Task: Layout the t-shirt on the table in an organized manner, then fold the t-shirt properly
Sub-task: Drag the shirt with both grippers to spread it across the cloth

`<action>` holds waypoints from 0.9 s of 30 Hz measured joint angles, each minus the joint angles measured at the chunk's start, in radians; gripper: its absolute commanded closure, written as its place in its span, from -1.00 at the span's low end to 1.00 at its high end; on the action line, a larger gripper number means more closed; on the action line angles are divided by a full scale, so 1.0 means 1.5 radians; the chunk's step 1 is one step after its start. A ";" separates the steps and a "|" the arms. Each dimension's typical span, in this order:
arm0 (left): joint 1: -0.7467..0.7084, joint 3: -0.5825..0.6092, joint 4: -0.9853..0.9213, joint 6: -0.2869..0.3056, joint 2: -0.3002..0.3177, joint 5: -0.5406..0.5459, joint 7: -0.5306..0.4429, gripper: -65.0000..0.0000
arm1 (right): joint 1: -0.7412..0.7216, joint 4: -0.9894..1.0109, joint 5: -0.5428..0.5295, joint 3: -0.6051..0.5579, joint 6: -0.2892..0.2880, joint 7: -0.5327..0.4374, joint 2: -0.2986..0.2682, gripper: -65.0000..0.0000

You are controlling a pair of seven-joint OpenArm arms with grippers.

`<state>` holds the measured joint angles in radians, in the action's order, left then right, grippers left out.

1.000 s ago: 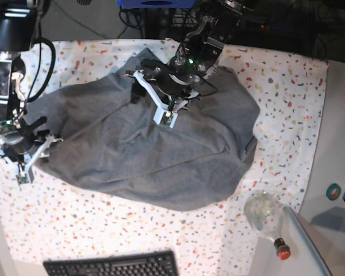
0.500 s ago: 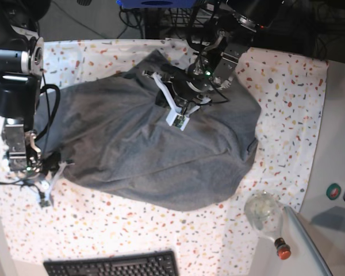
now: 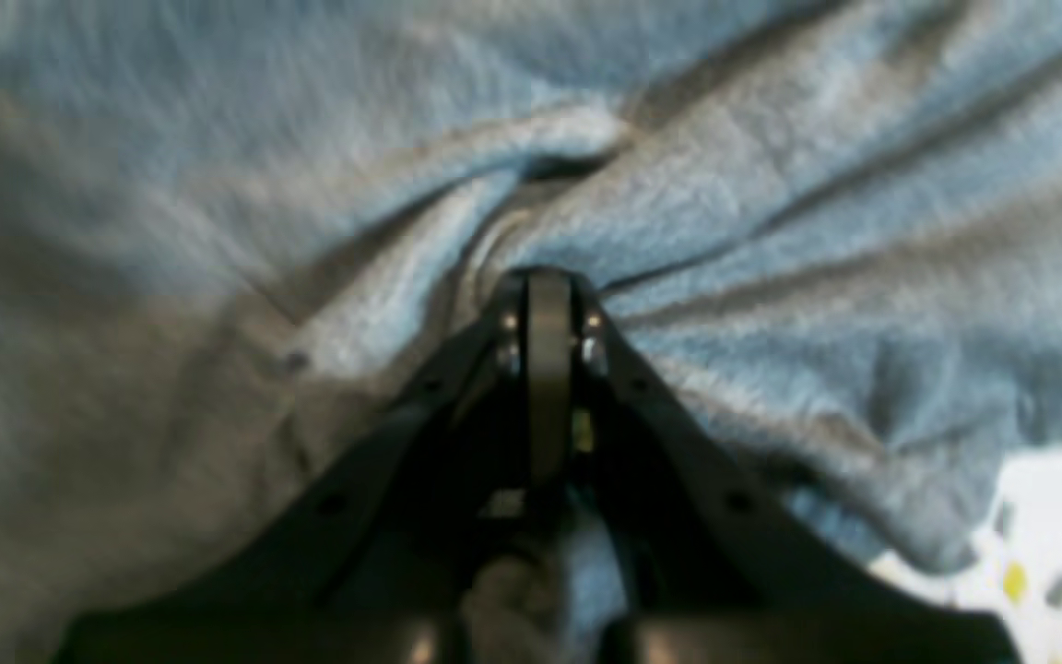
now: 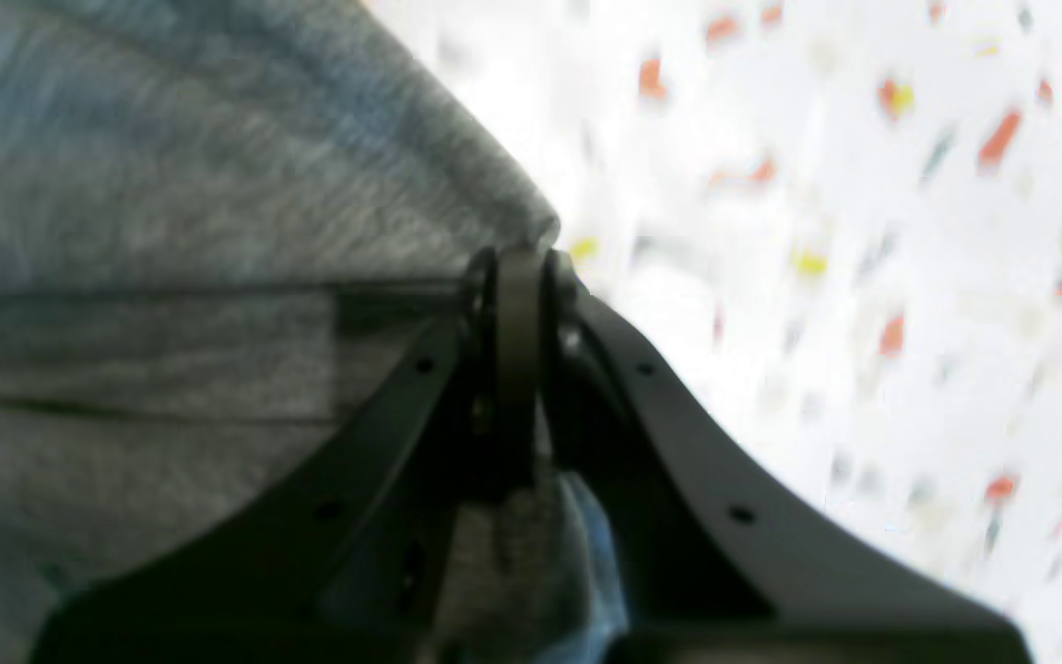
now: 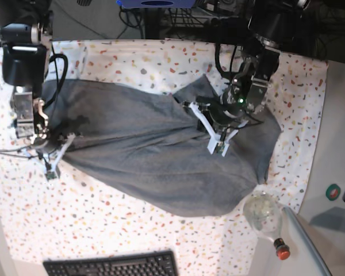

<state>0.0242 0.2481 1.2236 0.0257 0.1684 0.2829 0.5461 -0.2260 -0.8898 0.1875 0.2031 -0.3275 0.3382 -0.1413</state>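
Observation:
The heather-grey t-shirt lies stretched across the speckled table, bunched and creased. In the base view my left gripper is over the shirt's right part, shut on a pinched fold. The left wrist view shows that left gripper closed, with t-shirt fabric gathered at its tips. My right gripper sits at the shirt's left edge. In the right wrist view, the right gripper is shut on the t-shirt hem, beside bare table.
A black keyboard lies at the table's front edge. A clear glass bottle with a red cap rests at the front right corner. The plain white side counter runs along the right. Cables hang at the back.
Both grippers closed on the shirt. My left gripper dragged its fold to the right in the base view, and the shirt is now stretched wider between the two arms.

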 measured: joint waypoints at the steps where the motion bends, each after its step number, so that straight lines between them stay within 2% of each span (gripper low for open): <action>1: 0.021 0.011 -0.020 0.000 -0.002 -0.001 -0.001 1.00 | 0.030 -0.036 -0.001 0.032 -0.008 0.004 0.003 1.00; 5: 0.112 0.042 -0.114 -0.001 -0.053 -0.003 0.005 1.00 | 0.130 -0.166 0.002 0.120 -0.016 0.077 0.003 1.00; 10: 0.219 0.107 -0.238 -0.010 -0.137 -0.008 0.020 1.00 | 0.251 -0.297 0.010 0.156 0.000 0.140 0.004 1.00; 12: 0.252 0.128 -0.287 -0.025 -0.170 -0.026 -0.006 1.00 | 0.308 -0.344 0.034 0.159 0.012 0.154 0.042 1.00; 13: 0.265 0.135 -0.308 -0.027 -0.183 -0.029 -0.018 1.00 | 0.331 -0.364 0.039 0.156 0.023 0.140 0.063 1.00; 15: 0.287 0.139 -0.333 -0.019 -0.198 -0.023 -0.030 1.00 | 0.360 -0.399 0.054 0.112 0.032 0.155 0.087 1.00; 16: 0.296 0.139 -0.337 -0.017 -0.199 -0.019 -0.032 1.00 | 0.364 -0.410 0.063 0.076 0.035 0.162 0.094 1.00; 19: 0.303 0.136 -0.308 -0.031 -0.189 -0.022 -0.030 1.00 | 0.350 -0.428 0.028 -0.040 0.008 0.159 0.117 1.00; 21: 0.295 0.122 -0.265 -0.026 -0.171 -0.021 -0.019 1.00 | 0.345 -0.432 0.027 -0.085 0.009 0.161 0.140 1.00; 22: 0.286 0.102 -0.234 -0.015 -0.158 -0.010 -0.001 1.00 | 0.341 -0.432 0.025 -0.101 0.008 0.168 0.149 1.00; 25: 0.232 -0.002 -0.110 -0.035 -0.117 -0.028 0.090 1.00 | 0.298 -0.425 0.025 -0.137 0.004 0.239 0.157 1.00; 27: 0.192 -0.075 -0.007 -0.031 -0.089 -0.026 0.132 1.00 | 0.267 -0.427 0.038 -0.153 0.019 0.254 0.157 1.00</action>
<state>0.3119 0.1364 1.2125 -0.0212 0.0353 0.2432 0.7441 0.1738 -1.5307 0.2440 -0.0257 -0.2996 0.7193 0.0948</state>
